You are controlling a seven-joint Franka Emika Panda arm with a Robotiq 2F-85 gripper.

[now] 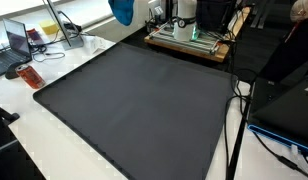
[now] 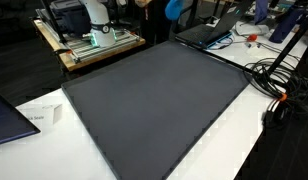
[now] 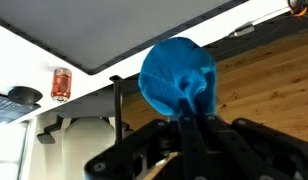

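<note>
My gripper [image 3: 186, 112] is shut on a bright blue cloth [image 3: 177, 75], which bunches up above the fingers in the wrist view. In both exterior views the blue cloth [image 1: 122, 10] [image 2: 173, 9] hangs high at the top edge of the frame, above the far side of a large dark grey mat [image 1: 134, 100] [image 2: 154, 100]; the gripper itself is out of frame there. The mat's surface is bare.
The mat lies on a white table [image 1: 34, 140]. A small red can [image 1: 32, 77] [image 3: 61, 83] lies on its side beside the mat. A laptop [image 1: 16, 42], cables [image 2: 284, 85], a robot base on a wooden board [image 1: 189, 35] and a second laptop [image 2: 209, 33] ring the mat.
</note>
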